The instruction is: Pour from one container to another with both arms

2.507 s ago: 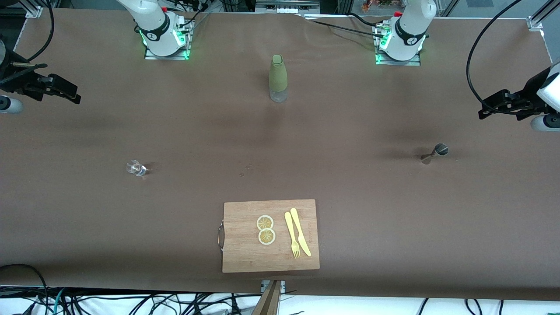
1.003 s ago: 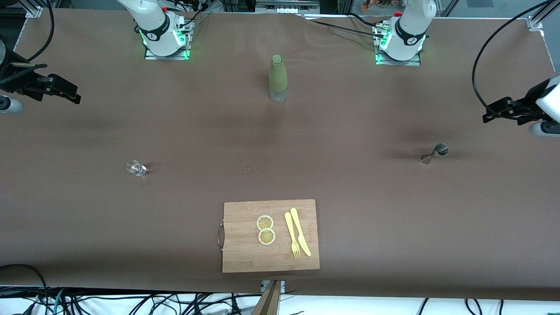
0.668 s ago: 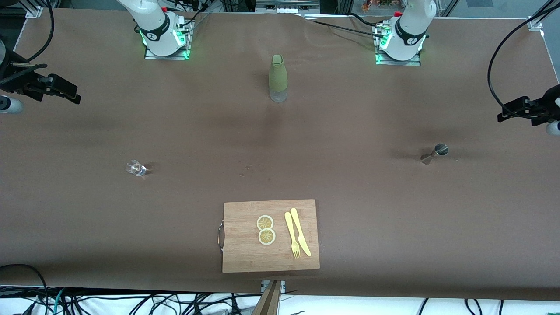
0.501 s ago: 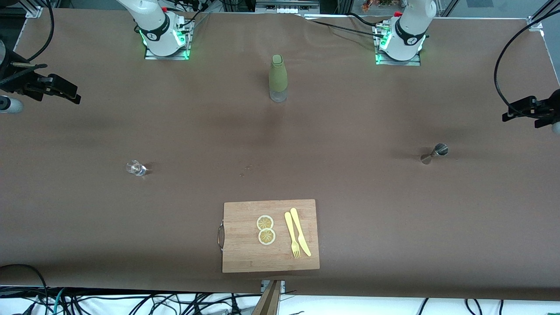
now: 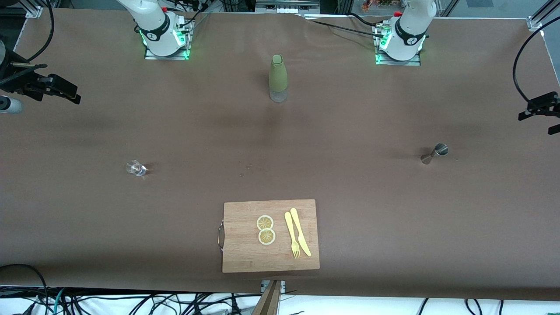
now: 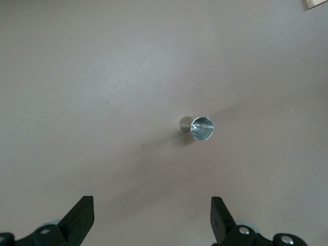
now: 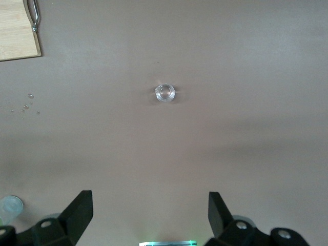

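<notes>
Since the earlier front view, the left tool [image 5: 540,108] has drifted outward toward the left arm's end of the brown surface [image 5: 350,197], now showing only at the frame's edge; nothing else has moved.

Front view: the right tool [image 5: 65,92] hangs over the right arm's end. A green bottle [image 5: 278,78] stands between the two arm bases. A small clear glass [image 5: 136,168] sits toward the right arm's end, a metal jigger [image 5: 435,153] toward the left arm's. Nearest the camera lies a wooden cutting board [image 5: 245,249] carrying two lemon slices [image 5: 265,229], a yellow fork [image 5: 292,234] and knife [image 5: 300,231].

Left wrist view: open fingers [image 6: 79,218], empty, high above the jigger [image 6: 199,127].

Right wrist view: open fingers [image 7: 78,210], empty, high above the glass [image 7: 165,93].
</notes>
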`<state>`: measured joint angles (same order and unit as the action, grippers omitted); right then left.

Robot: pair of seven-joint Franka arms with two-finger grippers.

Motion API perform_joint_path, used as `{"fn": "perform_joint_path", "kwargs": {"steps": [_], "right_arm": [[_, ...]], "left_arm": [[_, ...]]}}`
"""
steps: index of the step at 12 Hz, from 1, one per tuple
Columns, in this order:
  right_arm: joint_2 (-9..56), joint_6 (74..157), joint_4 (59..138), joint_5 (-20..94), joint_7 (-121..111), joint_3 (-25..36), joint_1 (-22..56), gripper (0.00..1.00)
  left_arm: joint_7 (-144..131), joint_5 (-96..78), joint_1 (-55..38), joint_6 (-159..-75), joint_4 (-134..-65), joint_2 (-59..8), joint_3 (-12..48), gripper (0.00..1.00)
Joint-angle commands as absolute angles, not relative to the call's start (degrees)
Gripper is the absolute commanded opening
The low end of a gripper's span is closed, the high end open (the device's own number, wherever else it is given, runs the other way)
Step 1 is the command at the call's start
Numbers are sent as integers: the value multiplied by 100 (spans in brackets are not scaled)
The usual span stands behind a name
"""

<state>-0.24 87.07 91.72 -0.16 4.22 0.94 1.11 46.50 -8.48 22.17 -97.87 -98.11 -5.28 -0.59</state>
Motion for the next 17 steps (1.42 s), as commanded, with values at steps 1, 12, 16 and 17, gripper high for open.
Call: {"fn": "perform_joint_path", "kwargs": {"steps": [1,12,16,17], "right_arm": [[-18,8684,9132,35,466,105,105,100],[228,8736,9132,79,-243,237,88,100],[789,8727,9114,97,-2937,720,-34,100],[930,8745,9106,131,-3649,799,-122,100]], "left_arm": [[5132,-1046,2434,-9144,-9029,-703,-9,100],[7304,-2294,3576,-8781,-8281,-1432,-9,100],[7575,-2601,3814,-8491,-8042,-1739,-9,100],[7637,-2689,3858,-8421,-8042,-1784,-9,100]]}}
